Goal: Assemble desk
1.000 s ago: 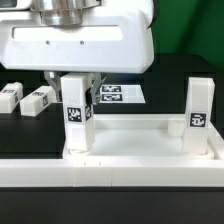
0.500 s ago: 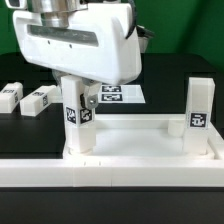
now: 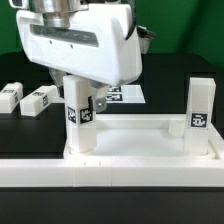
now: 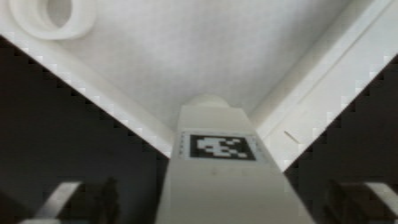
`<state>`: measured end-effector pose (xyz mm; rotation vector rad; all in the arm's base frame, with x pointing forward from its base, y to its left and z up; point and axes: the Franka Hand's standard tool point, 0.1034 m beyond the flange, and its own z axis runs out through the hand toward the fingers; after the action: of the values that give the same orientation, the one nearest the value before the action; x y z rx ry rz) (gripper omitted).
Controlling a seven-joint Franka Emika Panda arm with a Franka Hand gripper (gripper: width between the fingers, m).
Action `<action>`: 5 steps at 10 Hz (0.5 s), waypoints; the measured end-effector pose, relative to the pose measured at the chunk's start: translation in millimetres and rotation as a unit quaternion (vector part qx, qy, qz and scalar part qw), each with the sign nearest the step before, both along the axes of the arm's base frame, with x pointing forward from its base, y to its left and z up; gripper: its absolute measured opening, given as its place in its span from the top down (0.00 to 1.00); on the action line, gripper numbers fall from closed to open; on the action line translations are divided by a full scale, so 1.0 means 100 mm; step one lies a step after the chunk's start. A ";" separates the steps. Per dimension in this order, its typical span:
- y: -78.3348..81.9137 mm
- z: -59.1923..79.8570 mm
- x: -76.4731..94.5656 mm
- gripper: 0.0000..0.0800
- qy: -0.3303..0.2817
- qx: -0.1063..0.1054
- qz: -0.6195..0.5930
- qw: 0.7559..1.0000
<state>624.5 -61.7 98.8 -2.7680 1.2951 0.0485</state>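
The large white rectangular plastic panel point(image 3: 140, 156) is seen with a smooth, faintly glossy finish. The upright white plastic block leg point(image 3: 80, 136) is faced with a matt printed black-and-white tag point(image 3: 77, 113). The black table point(image 3: 185, 60) is finished matt.

Claw point(image 3: 80, 103) housing: glossy white, boxy, with rounded edges; no markings seen. Fingers point(image 3: 93, 103): dark grey, and blurred in the wrist view, where they show paler grey faces. Wrist flange point(image 3: 57, 10): ribbed grey metal cylinder.
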 end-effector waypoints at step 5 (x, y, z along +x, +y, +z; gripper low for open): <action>0.00 -0.01 0.00 0.19 -0.016 -0.004 0.200 0.980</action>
<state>624.1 -61.6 98.1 -2.9731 0.7131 0.0237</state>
